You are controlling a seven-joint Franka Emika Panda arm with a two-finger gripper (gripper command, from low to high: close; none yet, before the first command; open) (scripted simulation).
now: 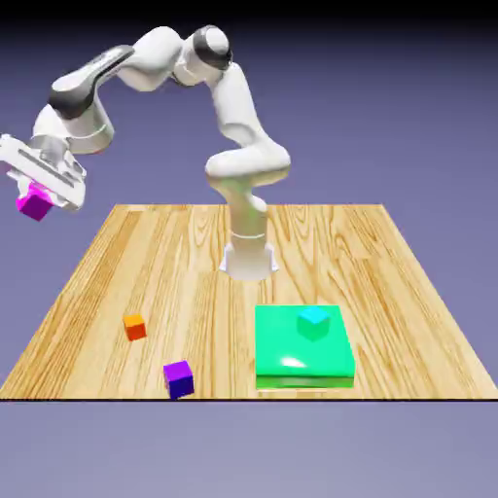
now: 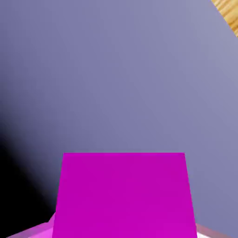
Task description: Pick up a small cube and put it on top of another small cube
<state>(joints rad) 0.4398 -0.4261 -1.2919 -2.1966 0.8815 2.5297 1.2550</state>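
A: Okay, where's the magenta-pink cube (image 1: 36, 204) sitting?

B: It isn't sitting on anything, it's hanging in the air past the table's (image 1: 409, 292) edge on the exterior view's left, well above the wood. The gripper (image 1: 41, 199) is clamping it, fingers closed on its sides.

A: Is the hand view agreeing?

B: Yes, the magenta-pink cube (image 2: 123, 195) is filling the bottom middle of that view and hiding the finger tips. Mostly blue-violet backdrop is showing behind it, with a sliver of the table (image 2: 228, 14) peeking in at the top right corner.

A: What's the arm doing?

B: The white arm (image 1: 233, 107) is rising from its base at the far side of the table and bending over to the exterior view's left.

A: Other stuff on the table?

B: An orange cube (image 1: 134, 327) is lying near the front left in the exterior view, and a purple cube (image 1: 178, 378) is lying near it, closer to the front edge, not touching. A green flat block (image 1: 292, 360) is lying to their right, well apart, with a small teal cube (image 1: 313, 322) resting on top of it
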